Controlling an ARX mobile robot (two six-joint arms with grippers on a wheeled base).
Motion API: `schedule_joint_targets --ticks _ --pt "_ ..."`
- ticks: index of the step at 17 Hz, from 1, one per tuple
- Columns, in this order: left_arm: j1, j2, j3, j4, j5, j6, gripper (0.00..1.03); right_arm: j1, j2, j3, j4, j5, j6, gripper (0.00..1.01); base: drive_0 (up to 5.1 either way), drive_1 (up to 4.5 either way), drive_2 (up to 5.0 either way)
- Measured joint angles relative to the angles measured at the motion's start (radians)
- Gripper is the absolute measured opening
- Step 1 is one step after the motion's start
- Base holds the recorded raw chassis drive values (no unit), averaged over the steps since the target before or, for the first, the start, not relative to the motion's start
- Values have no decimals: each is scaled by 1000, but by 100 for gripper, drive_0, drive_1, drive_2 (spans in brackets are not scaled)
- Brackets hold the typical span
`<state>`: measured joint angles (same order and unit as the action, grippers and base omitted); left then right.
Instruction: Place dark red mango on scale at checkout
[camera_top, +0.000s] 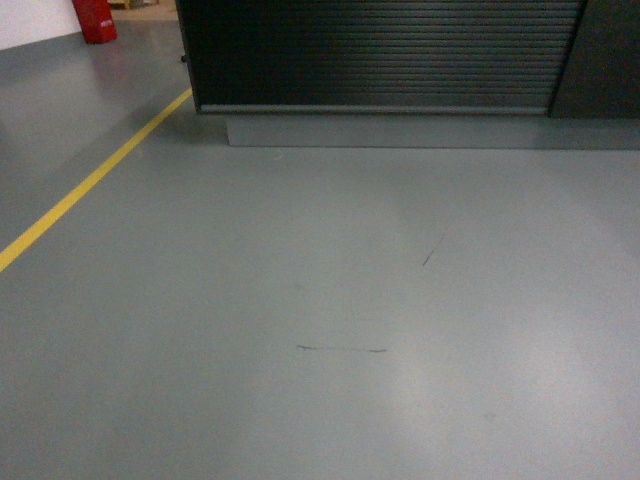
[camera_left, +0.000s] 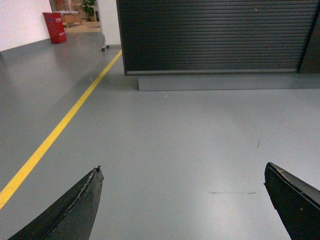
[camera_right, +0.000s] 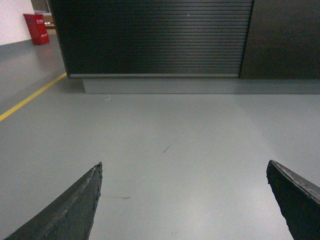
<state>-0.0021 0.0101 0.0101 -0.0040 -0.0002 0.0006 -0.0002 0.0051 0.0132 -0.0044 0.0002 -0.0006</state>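
Observation:
The checkout (camera_top: 380, 55) shows only as its dark ribbed front over a grey plinth (camera_top: 420, 132), across the floor ahead; it is also in the left wrist view (camera_left: 215, 35) and the right wrist view (camera_right: 155, 37). Its top is out of view. The dark red mango and the scale are out of view. My left gripper (camera_left: 182, 172) is open over bare grey floor with nothing between its fingers. My right gripper (camera_right: 184, 170) is likewise open and empty. Neither gripper appears in the head view.
A yellow floor line (camera_top: 90, 185) runs diagonally on the left toward the counter's corner. A red bin (camera_top: 95, 20) stands far back left. A dark panel (camera_top: 605, 55) adjoins the counter on the right. Grey floor (camera_top: 330, 300) with faint scuffs lies between me and the counter.

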Motion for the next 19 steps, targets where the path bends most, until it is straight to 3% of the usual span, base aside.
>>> schedule_joint_targets --ticks 19 --pt "0 0 0 2 0 0 98 0 0 0 0 -1 0 98 -2 421 -425"
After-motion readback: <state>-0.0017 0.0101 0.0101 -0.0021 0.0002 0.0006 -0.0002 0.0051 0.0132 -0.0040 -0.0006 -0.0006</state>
